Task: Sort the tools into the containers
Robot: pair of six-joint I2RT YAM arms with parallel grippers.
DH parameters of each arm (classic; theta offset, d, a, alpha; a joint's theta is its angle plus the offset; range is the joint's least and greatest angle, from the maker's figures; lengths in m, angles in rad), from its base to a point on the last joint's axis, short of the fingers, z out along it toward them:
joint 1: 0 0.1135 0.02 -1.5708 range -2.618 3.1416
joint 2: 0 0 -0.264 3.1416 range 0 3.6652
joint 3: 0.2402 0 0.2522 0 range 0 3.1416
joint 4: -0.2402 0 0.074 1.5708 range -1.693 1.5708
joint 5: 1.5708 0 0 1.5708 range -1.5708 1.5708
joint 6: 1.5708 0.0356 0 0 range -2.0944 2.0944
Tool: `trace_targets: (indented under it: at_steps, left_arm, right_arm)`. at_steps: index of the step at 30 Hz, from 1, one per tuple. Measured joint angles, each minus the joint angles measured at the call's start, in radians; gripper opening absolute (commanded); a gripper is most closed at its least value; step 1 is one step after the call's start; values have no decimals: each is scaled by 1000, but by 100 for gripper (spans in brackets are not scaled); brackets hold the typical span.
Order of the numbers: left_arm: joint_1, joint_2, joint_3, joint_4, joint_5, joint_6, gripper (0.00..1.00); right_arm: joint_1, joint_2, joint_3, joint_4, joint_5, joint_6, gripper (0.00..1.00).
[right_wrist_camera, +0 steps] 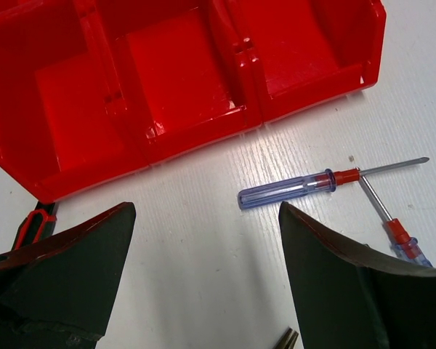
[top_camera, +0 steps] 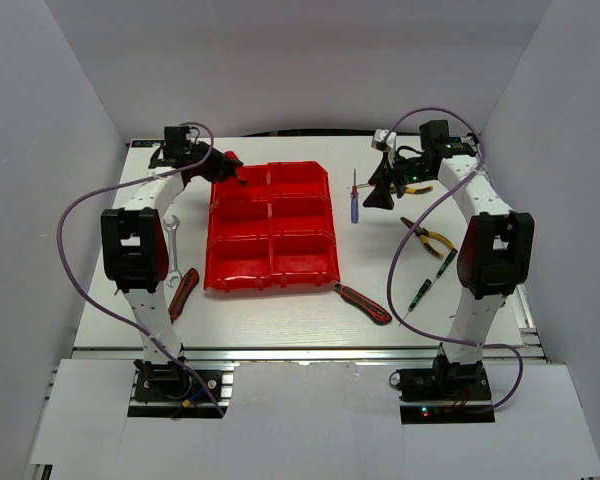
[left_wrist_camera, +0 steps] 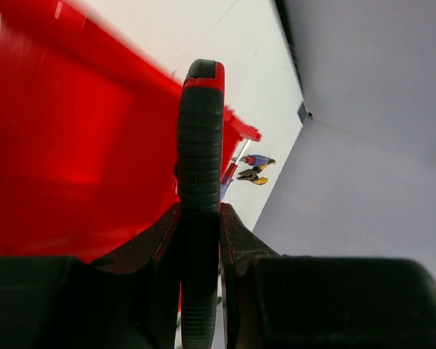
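Note:
The block of red bins [top_camera: 270, 262] sits mid-table and also shows in the right wrist view [right_wrist_camera: 73, 171]. My left gripper [top_camera: 227, 171] is over the far-left bin, shut on a red-black-handled tool [left_wrist_camera: 200, 138] that stands up between its fingers. My right gripper [top_camera: 383, 192] is open and empty well above the table, right of the bins [right_wrist_camera: 206, 218]. A blue screwdriver [right_wrist_camera: 287, 193] lies just beyond its right finger, with a second slim screwdriver [right_wrist_camera: 392, 229] crossing its shaft. Yellow-handled pliers [top_camera: 428, 237] lie nearer the right arm.
Two green-black screwdrivers [top_camera: 445, 265] [top_camera: 419, 296] lie by the right arm. A red-black-handled tool [top_camera: 362, 303] lies in front of the bins and another [top_camera: 183, 293] at their left. A silver wrench [top_camera: 172, 238] lies beside the left arm. White walls enclose the table.

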Motion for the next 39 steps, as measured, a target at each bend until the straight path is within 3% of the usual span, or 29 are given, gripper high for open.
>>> trace_targets:
  at_steps: [7, 14, 24, 33, 34, 35, 39]
  left_arm:
    - [-93, 2, 25, -193, -138, -196, 21]
    - [-87, 29, 81, -279, -217, -280, 38]
    - [-80, 74, 78, -274, -197, -319, 49]
    - [-80, 42, -29, -133, -153, -330, 54]
    - [-80, 27, -53, -106, -145, -326, 69]
    - [-80, 8, -79, -76, -139, -312, 98]
    - [-68, -113, -211, 87, -93, -252, 98]
  right_arm:
    - [0, -6, 0, 10, -2, 5, 86]
    - [0, -18, -21, 20, -5, 9, 86]
    - [-1, -29, -36, 20, -10, 4, 86]
    - [8, -35, -42, -35, -23, -74, 86]
    - [11, -37, -42, -60, -23, -102, 86]
    - [18, -40, -42, -89, -21, -130, 85]
    - [84, -71, -78, -192, 21, -233, 82]
